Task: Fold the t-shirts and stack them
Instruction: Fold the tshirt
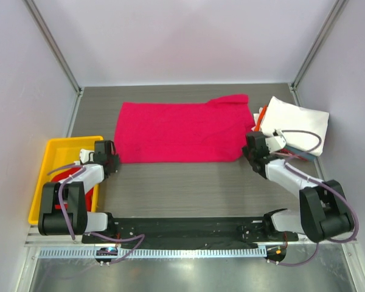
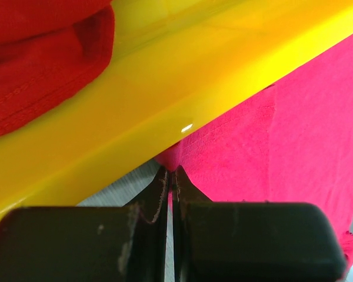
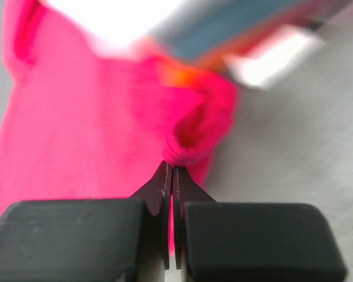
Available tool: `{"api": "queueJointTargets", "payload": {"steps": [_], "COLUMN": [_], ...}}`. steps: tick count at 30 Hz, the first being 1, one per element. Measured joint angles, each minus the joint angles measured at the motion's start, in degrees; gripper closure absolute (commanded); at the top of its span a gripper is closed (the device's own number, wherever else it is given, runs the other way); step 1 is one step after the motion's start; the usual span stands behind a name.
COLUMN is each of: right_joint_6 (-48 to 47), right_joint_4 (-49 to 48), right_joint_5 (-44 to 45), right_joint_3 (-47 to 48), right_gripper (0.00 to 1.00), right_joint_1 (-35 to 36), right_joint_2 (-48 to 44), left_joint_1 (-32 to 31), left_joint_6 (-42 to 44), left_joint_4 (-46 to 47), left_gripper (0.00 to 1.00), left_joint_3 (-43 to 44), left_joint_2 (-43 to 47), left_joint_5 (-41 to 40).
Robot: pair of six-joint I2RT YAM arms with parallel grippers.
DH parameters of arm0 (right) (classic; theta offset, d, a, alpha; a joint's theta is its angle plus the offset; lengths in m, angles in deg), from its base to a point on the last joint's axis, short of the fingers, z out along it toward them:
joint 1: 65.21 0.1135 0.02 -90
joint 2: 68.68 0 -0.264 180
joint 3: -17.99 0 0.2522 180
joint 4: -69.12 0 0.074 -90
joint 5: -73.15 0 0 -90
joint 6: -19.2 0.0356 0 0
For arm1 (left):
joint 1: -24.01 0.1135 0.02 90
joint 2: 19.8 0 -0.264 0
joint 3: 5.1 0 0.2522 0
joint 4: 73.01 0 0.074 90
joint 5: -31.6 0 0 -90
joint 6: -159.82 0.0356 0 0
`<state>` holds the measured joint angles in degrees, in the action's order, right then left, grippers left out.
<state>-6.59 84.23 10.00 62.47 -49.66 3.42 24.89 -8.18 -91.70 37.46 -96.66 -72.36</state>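
Clerk: Anything obscured?
Inspector: The stack under the white t-shirt is blurred. The left gripper and right gripper are each pinched closed on a near corner of the magenta t-shirt, which lies flat on the table. The yellow tray stands just beside the left gripper, with the darker red t-shirt inside.

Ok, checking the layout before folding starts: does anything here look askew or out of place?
The magenta t-shirt lies mostly flat, but its far right corner is bunched and skewed. Beside it, the white t-shirt sits tilted on a loose pile, with orange cloth and blue cloth poking out.
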Motion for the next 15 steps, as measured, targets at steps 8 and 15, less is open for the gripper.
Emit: {"api": "queueJointTargets", "payload": {"steps": [8, 15], "right_joint_6": [-3.06, -0.61], "right_joint_4": [1.09, 2.95], "right_joint_5": [-1.38, 4.52], "right_joint_3": [21.09, 3.52], "right_gripper": [0.99, 0.99], "right_joint_1": [4.66, 4.96], "right_joint_2": [2.43, -12.37], "left_joint_1": [0.0, 0.37], "left_joint_6": [1.03, 3.5], "left_joint_4": [-5.14, -9.88], "left_gripper": [1.0, 1.0], "left_joint_3": [1.29, 2.64], "left_joint_2": [1.11, 3.74], "left_joint_5": [-0.37, -2.01]}}
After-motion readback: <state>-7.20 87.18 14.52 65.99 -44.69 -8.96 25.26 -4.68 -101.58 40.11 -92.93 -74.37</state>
